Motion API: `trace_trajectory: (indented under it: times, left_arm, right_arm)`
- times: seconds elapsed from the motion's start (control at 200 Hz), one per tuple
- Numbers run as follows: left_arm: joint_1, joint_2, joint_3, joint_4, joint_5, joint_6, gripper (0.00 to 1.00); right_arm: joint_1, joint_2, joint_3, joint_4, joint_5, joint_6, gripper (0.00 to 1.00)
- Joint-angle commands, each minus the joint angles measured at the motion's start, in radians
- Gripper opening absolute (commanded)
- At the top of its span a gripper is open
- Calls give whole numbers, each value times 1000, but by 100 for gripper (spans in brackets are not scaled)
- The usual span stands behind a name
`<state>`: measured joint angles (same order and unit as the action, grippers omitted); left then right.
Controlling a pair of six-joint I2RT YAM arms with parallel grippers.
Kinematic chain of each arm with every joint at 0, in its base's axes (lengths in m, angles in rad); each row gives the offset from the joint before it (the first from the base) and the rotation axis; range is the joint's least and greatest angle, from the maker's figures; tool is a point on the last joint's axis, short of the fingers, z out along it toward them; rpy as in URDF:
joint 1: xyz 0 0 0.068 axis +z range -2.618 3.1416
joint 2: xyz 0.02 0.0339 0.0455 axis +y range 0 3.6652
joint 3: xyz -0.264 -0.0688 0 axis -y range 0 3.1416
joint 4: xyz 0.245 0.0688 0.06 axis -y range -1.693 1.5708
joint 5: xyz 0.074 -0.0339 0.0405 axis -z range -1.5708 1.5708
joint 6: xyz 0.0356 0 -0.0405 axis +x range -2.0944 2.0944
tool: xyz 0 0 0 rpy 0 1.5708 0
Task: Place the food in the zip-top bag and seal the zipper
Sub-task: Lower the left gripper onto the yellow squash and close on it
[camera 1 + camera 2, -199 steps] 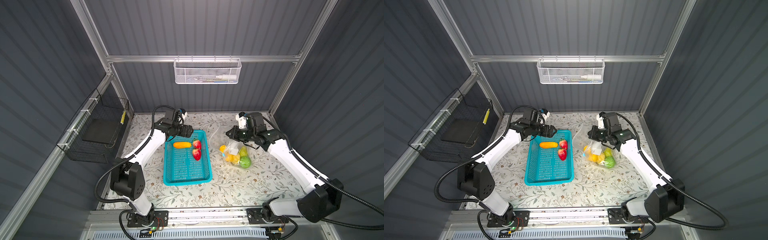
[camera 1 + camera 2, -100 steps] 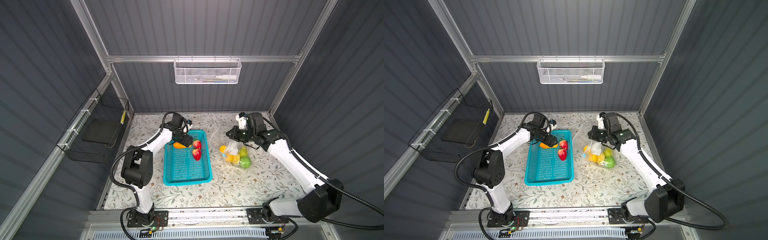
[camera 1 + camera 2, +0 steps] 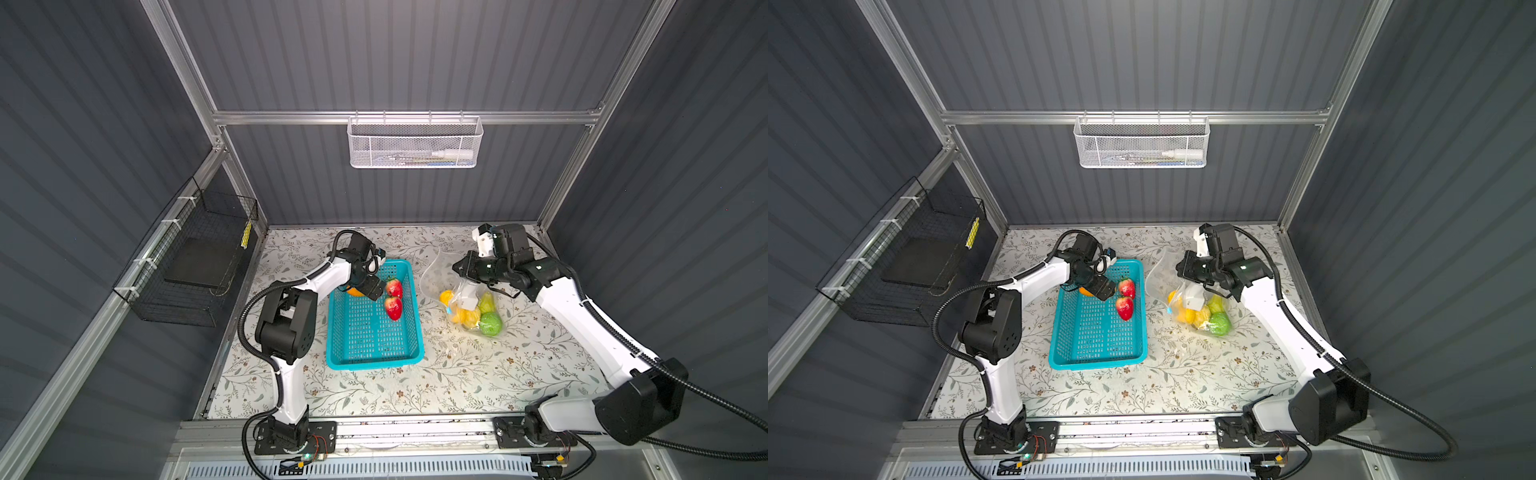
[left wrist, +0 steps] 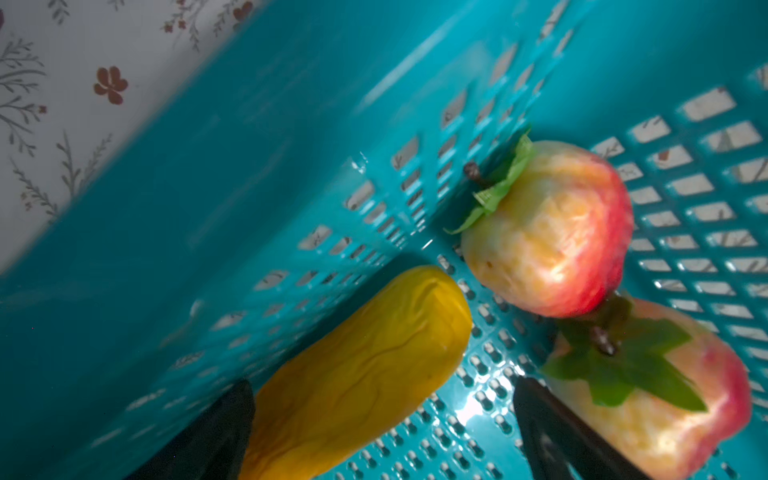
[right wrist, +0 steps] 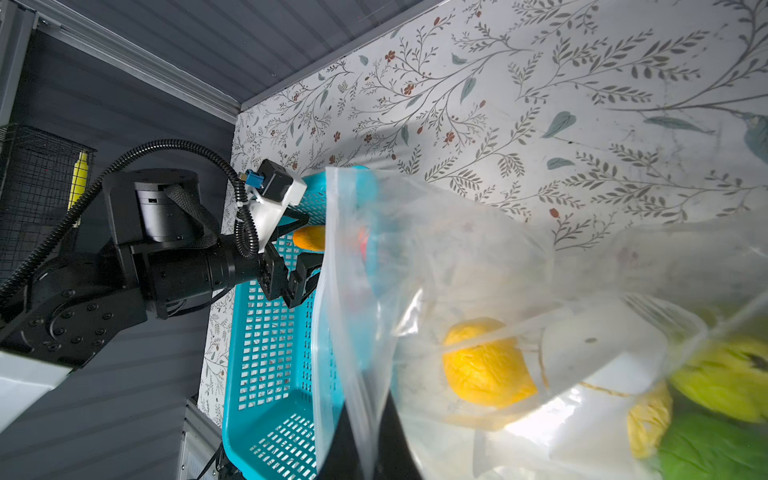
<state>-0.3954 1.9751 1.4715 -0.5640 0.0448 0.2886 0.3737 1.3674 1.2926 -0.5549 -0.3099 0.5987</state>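
Three fruits (image 3: 393, 307) lie in the basket (image 3: 376, 361); we should centre our wide-open left claw (image 4: 380, 395) across the orange oblong (image 4: 361, 357) while our right claw (image 3: 460, 267) pinches the bag (image 3: 438, 272).

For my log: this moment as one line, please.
left gripper open around orange oblong in basket | right gripper shut on zip-top bag

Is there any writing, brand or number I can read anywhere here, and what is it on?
Nothing here is legible.
White patch on the zip-top bag: no writing visible, only a tiny dark speck.
Yellow tag on the black wire basket: too small to read.
White tube in the white mesh basket: too small to read.
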Motion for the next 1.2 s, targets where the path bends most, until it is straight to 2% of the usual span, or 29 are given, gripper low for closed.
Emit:
trace_trajectory:
  times: [0.0,0.345,0.365,0.56,0.76,0.88,1.02,1.195]
  left_arm:
    - [4,29,-9,17,-14,8,100]
    - [3,-3,-48,-29,63,-50,92]
    - [3,-9,-86,-28,65,-54,92]
    - [3,-52,-133,-43,53,-93,90]
    - [3,-28,-129,-44,20,-107,86]
    - [3,-3,-104,-48,7,-109,78]
    - [3,11,-85,-53,-3,-108,62]
    - [3,-20,-108,-35,-10,-112,47]
  right_arm:
    - [2,13,31,-12,-3,-4,0]
    - [2,11,26,-8,-3,-1,0]
    - [2,11,26,-8,-3,-2,0]
    - [3,15,24,-2,-8,1,0]
    - [4,15,27,-3,-9,3,0]
    - [4,9,24,-9,0,1,0]
    - [4,3,24,-13,3,2,0]
    - [4,6,29,-13,1,6,0]
